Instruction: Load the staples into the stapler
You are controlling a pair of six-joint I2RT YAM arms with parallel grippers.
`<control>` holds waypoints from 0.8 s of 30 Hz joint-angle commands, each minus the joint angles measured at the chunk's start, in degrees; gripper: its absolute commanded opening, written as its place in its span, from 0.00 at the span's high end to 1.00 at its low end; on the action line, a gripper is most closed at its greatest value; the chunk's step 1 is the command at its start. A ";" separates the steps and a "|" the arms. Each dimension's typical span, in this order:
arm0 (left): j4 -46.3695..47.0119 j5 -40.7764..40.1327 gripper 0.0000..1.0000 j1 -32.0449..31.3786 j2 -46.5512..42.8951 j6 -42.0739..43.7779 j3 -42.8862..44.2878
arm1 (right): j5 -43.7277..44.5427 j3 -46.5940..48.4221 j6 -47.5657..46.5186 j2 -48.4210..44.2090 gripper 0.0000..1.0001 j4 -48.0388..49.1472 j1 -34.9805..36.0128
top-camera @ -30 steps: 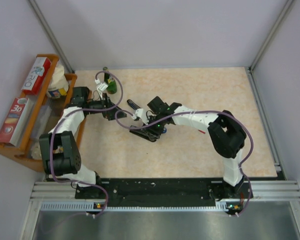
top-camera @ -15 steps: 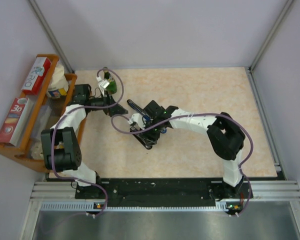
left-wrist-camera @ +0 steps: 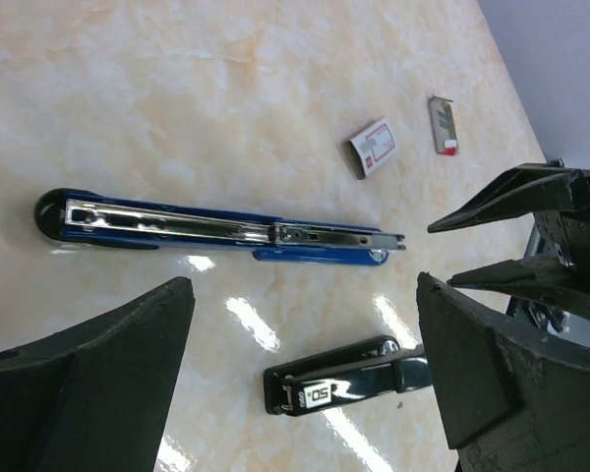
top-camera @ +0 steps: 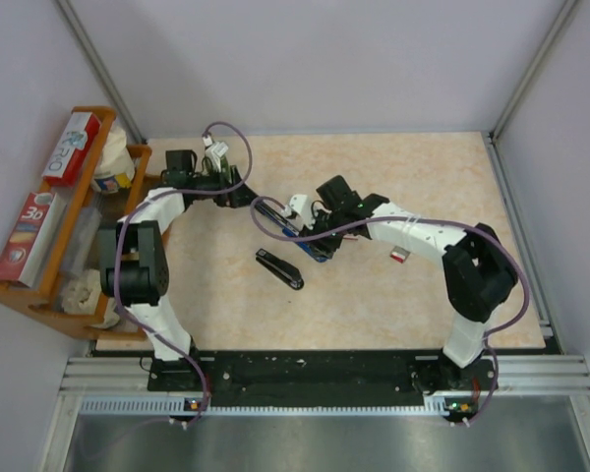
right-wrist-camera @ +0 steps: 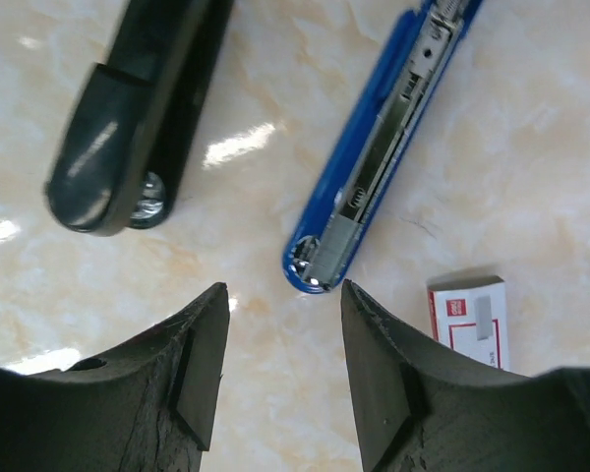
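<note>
A blue stapler [top-camera: 293, 231] lies opened flat on the table; it also shows in the left wrist view [left-wrist-camera: 216, 231] and the right wrist view [right-wrist-camera: 383, 147], with its metal magazine facing up. The staples box [top-camera: 400, 256], white with a red label, lies to its right, seen also in the left wrist view [left-wrist-camera: 374, 147] and the right wrist view [right-wrist-camera: 470, 320]. The small grey and red tray [left-wrist-camera: 442, 125] lies beside it. My right gripper [right-wrist-camera: 282, 295] is open and empty, just off the stapler's rounded end. My left gripper [left-wrist-camera: 303, 295] is open and empty, near the stapler's other end.
A black stapler [top-camera: 278, 268] lies closed in front of the blue one, also in the left wrist view [left-wrist-camera: 344, 385] and the right wrist view [right-wrist-camera: 138, 108]. A wooden rack [top-camera: 69, 216] with boxes and jars stands at the table's left edge. Walls close in the back and sides.
My right gripper has moved off the black stapler, back and to the right, over the blue stapler. The black stapler now lies uncovered. My left gripper has pulled back toward the far side.
</note>
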 commanded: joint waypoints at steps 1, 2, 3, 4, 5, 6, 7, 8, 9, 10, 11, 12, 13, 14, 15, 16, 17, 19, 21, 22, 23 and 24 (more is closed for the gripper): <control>6.03 -4.39 0.01 -0.11 3.32 -4.83 3.53 | 3.23 -1.28 0.15 1.91 0.51 4.55 -2.00; 6.47 -4.74 0.01 -0.20 4.11 -5.27 3.97 | 3.23 -1.28 0.42 2.35 0.51 4.90 -2.27; 7.09 -4.92 0.01 -0.46 4.73 -5.89 4.32 | 3.23 -1.36 0.59 2.79 0.51 5.26 -2.53; 8.14 -5.27 0.01 -0.64 5.08 -6.24 4.50 | 3.67 -1.45 0.77 3.31 0.50 5.61 -2.45; 8.67 -6.05 0.01 -0.90 5.52 -6.33 4.59 | 3.93 -1.37 0.77 3.93 0.51 5.96 -2.62; 9.02 -7.02 0.01 -1.25 5.61 -5.98 4.85 | 4.37 -1.36 0.86 4.28 0.50 6.05 -2.54; 9.29 -8.25 0.01 -1.51 5.96 -5.63 5.37 | 4.72 -1.19 0.86 4.81 0.51 6.22 -2.62; 9.38 -9.13 0.01 -1.43 6.31 -5.46 5.64 | 4.99 -1.01 0.86 5.25 0.50 6.23 -2.54; 9.47 -10.10 0.01 -1.52 6.66 -5.45 6.34 | 5.25 -0.75 0.86 5.60 0.50 6.23 -2.62; 9.47 -10.54 0.01 -1.52 7.19 -5.72 6.78 | 5.52 -0.57 0.86 5.95 0.50 6.23 -2.62; 9.99 -11.07 0.01 -1.52 7.54 -5.98 7.13 | 5.69 -0.31 0.95 6.22 0.50 6.23 -2.71; 10.26 -11.59 0.01 -1.52 8.07 -6.16 7.48 | 5.69 -0.14 0.95 6.57 0.50 6.23 -2.71; 10.26 -12.56 0.01 -3.17 8.68 -6.16 7.92 | 5.69 -0.05 1.03 6.92 0.50 6.23 -2.71; 10.35 -13.52 0.01 -3.27 8.95 -6.24 8.27 | 5.78 0.13 0.95 7.10 0.50 6.23 -2.71; 10.35 -14.40 0.01 -3.28 9.56 -6.25 8.54 | 5.78 0.04 0.95 7.36 0.50 6.14 -2.80; 10.43 -15.20 0.01 -3.36 10.00 -6.25 8.89 | 5.78 0.13 0.95 7.53 0.50 6.23 -2.80; 10.09 -15.90 0.01 -3.45 10.53 -6.33 9.33 | 5.69 0.13 0.95 7.80 0.50 6.23 -2.80; 10.43 -15.99 0.01 -3.45 11.32 -6.77 9.60 | 5.69 0.39 1.12 8.24 0.50 6.14 -2.80; 12.17 -16.08 0.01 -3.45 11.94 -7.12 9.60 | 5.61 0.74 1.21 8.59 0.51 6.14 -2.80; 12.63 -16.26 0.01 -3.54 12.29 -7.38 9.86 | 5.52 0.92 1.30 8.85 0.51 6.23 -2.80; 12.20 -16.08 0.01 -3.54 12.73 -7.82 10.29 | 5.52 1.09 1.47 8.94 0.52 6.23 -2.80; 12.02 -16.17 0.01 -3.63 12.99 -7.83 10.56 | 5.43 1.18 1.47 9.12 0.53 6.23 -2.80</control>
